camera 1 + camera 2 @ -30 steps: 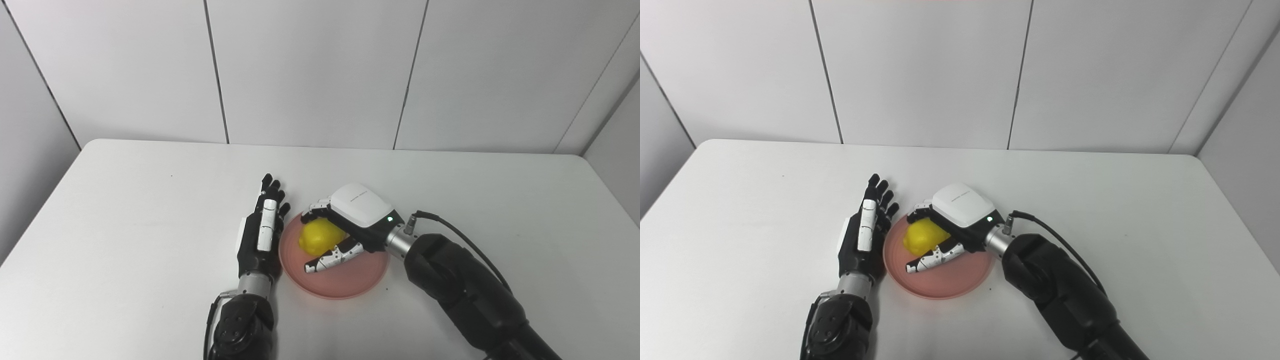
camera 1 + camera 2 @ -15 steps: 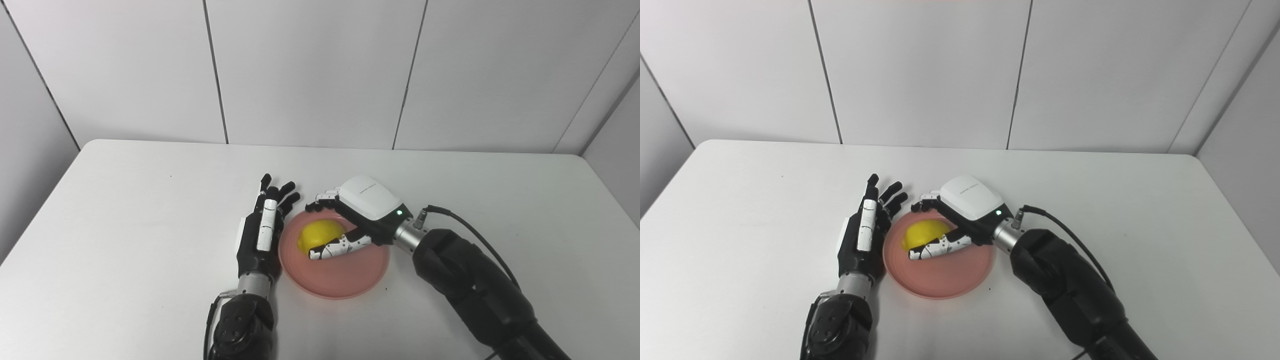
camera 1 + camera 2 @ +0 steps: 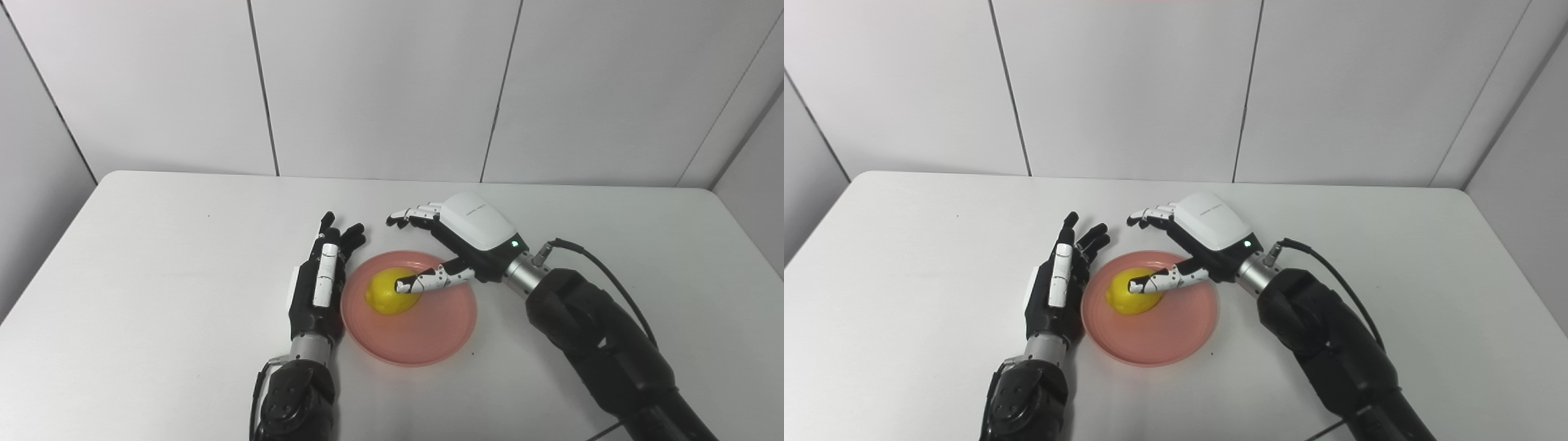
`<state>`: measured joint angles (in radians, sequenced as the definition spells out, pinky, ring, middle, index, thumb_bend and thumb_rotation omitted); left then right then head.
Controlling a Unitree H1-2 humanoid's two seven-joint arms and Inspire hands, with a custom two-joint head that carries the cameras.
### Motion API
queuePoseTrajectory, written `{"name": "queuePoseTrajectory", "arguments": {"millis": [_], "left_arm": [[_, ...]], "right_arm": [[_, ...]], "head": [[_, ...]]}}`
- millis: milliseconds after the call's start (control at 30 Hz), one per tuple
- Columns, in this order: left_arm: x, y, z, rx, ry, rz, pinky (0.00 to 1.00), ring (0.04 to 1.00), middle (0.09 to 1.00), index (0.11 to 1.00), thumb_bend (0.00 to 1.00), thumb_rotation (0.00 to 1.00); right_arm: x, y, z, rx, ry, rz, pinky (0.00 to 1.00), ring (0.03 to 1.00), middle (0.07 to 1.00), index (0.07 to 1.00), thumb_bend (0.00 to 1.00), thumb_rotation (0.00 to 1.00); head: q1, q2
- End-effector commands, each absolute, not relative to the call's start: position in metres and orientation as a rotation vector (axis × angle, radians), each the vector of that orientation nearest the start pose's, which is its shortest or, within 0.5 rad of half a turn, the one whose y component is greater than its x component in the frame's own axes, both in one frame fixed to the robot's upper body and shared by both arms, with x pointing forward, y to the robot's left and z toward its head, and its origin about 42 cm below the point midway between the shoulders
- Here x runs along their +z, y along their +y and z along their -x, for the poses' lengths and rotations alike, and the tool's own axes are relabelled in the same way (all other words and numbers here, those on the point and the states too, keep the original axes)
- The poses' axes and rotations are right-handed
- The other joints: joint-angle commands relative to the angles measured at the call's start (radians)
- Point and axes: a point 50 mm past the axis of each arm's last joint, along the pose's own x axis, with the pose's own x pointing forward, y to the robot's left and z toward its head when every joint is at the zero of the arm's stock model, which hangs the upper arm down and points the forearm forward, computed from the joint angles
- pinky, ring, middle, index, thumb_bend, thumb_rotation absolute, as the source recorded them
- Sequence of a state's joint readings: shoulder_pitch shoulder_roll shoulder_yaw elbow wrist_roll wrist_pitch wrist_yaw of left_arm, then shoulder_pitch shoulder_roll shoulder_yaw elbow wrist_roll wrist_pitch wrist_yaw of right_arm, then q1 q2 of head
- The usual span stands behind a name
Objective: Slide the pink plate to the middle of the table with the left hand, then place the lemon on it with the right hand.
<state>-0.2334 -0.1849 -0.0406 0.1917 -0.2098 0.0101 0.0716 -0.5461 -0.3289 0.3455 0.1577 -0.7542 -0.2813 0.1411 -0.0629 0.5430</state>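
**Two hands flank a lemon resting on a pink plate**

Two robot hands frame a pink plate (image 3: 409, 331) near the middle of a white surface (image 3: 153, 257), with a yellow lemon (image 3: 387, 291) sitting on the plate's left half, toward the far rim. The left hand (image 3: 318, 288) stands edge-up just beside the plate's left rim, its black fingers (image 3: 352, 236) fanned and partly bent, one pointing away from the robot and others leaning right; it holds nothing, and whether its side actually touches the rim cannot be told. The right hand (image 3: 456, 242) reaches in from the right, its white-shelled back raised above the plate's far-right edge. Its fingers (image 3: 411, 214) are spread and extended past the far rim, clear of the fruit, while its thumb (image 3: 429, 282) stretches leftward with the tip over the lemon's right side; contact between thumb tip and lemon cannot be confirmed from either eye view. The right hand grips nothing. A green light (image 3: 513, 243) glows near the right wrist, and a black cable (image 3: 597, 269) loops from the wrist along the dark forearm. Pale wall panels (image 3: 380, 86) with dark seams stand behind the surface.
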Motion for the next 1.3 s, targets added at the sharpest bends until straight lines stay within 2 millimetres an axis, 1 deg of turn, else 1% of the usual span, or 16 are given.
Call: {"name": "queuePoseTrajectory", "arguments": {"millis": [0, 133, 233, 300, 367, 400, 500, 567, 600, 633, 733, 800, 900, 1067, 1133, 1267], "left_arm": [[0.092, 0.087, -0.334, -0.019, 0.176, 0.429, 1.00, 0.838, 0.784, 0.941, 0.78, 0.79], [0.092, 0.091, -0.336, -0.024, 0.155, 0.409, 1.00, 0.834, 0.796, 0.948, 0.78, 0.80], [0.092, 0.094, -0.339, -0.036, 0.120, 0.374, 0.98, 0.831, 0.802, 0.946, 0.79, 0.80], [0.094, 0.096, -0.341, -0.041, 0.092, 0.340, 0.95, 0.835, 0.832, 0.945, 0.81, 0.82], [0.096, 0.099, -0.345, -0.046, 0.071, 0.328, 0.97, 0.854, 0.871, 0.949, 0.82, 0.82], [0.096, 0.100, -0.346, -0.047, 0.064, 0.326, 0.99, 0.867, 0.890, 0.954, 0.81, 0.83], [0.101, 0.107, -0.355, -0.055, 0.044, 0.327, 1.00, 0.913, 0.937, 0.969, 0.79, 0.85], [0.104, 0.112, -0.362, -0.056, 0.034, 0.328, 1.00, 0.928, 0.948, 0.976, 0.79, 0.86], [0.105, 0.114, -0.365, -0.055, 0.030, 0.325, 1.00, 0.948, 0.958, 0.985, 0.79, 0.86], [0.107, 0.117, -0.369, -0.056, 0.023, 0.313, 1.00, 0.954, 0.962, 0.989, 0.79, 0.86], [0.112, 0.126, -0.381, -0.063, 0.004, 0.265, 1.00, 0.966, 0.963, 0.995, 0.81, 0.87], [0.114, 0.131, -0.389, -0.068, -0.007, 0.234, 1.00, 0.966, 0.959, 0.989, 0.84, 0.87], [0.118, 0.135, -0.397, -0.075, -0.013, 0.224, 1.00, 0.974, 0.960, 0.986, 0.86, 0.86], [0.122, 0.140, -0.411, -0.090, -0.021, 0.179, 1.00, 0.989, 0.966, 0.983, 0.88, 0.86], [0.123, 0.140, -0.415, -0.089, -0.017, 0.173, 1.00, 0.995, 0.967, 0.982, 0.89, 0.86], [0.122, 0.140, -0.417, -0.088, -0.004, 0.161, 1.00, 1.000, 0.978, 0.994, 0.88, 0.87]], "right_arm": [[0.238, -0.181, -0.417, 0.438, -0.671, 1.120, 0.63, 0.716, 0.761, 0.770, 0.86, 1.00], [0.219, -0.191, -0.413, 0.367, -0.607, 0.989, 0.64, 0.720, 0.765, 0.780, 0.81, 1.00], [0.200, -0.195, -0.409, 0.299, -0.514, 0.877, 0.67, 0.749, 0.786, 0.795, 0.83, 1.00], [0.190, -0.194, -0.404, 0.268, -0.458, 0.794, 0.66, 0.764, 0.806, 0.800, 0.85, 1.00], [0.181, -0.194, -0.400, 0.245, -0.407, 0.694, 0.68, 0.777, 0.813, 0.803, 0.85, 1.00], [0.178, -0.193, -0.398, 0.238, -0.390, 0.659, 0.71, 0.800, 0.825, 0.805, 0.86, 1.00], [0.166, -0.192, -0.394, 0.193, -0.358, 0.544, 0.78, 0.848, 0.861, 0.843, 0.80, 1.00], [0.159, -0.191, -0.394, 0.155, -0.353, 0.450, 0.79, 0.858, 0.875, 0.861, 0.78, 1.00], [0.156, -0.190, -0.394, 0.136, -0.351, 0.405, 0.82, 0.881, 0.903, 0.894, 0.74, 1.00], [0.154, -0.190, -0.394, 0.109, -0.333, 0.334, 0.83, 0.888, 0.912, 0.905, 0.72, 1.00], [0.150, -0.187, -0.395, 0.059, -0.285, 0.176, 0.96, 0.958, 0.967, 0.958, 0.79, 1.00], [0.149, -0.186, -0.396, 0.037, -0.263, 0.087, 0.99, 0.991, 0.993, 0.991, 0.81, 1.00], [0.147, -0.185, -0.397, 0.019, -0.242, 0.005, 1.00, 0.999, 0.999, 0.999, 0.82, 1.00], [0.139, -0.179, -0.395, 0.002, -0.211, -0.028, 1.00, 0.999, 1.000, 1.000, 0.86, 1.00], [0.138, -0.176, -0.393, 0.000, -0.188, -0.049, 1.00, 1.000, 1.000, 1.000, 0.81, 1.00], [0.138, -0.172, -0.390, -0.005, -0.167, -0.101, 1.00, 1.000, 1.000, 1.000, 0.78, 1.00]], "head": [[-0.001, 0.001], [-0.009, 0.005], [-0.015, 0.004], [-0.018, 0.003], [-0.020, 0.003], [-0.020, 0.003], [-0.023, 0.003], [-0.023, 0.004], [-0.023, 0.004], [-0.022, 0.006], [-0.022, 0.007], [-0.023, 0.008], [-0.017, 0.008], [-0.017, 0.008], [-0.017, 0.008], [-0.005, 0.012]]}}
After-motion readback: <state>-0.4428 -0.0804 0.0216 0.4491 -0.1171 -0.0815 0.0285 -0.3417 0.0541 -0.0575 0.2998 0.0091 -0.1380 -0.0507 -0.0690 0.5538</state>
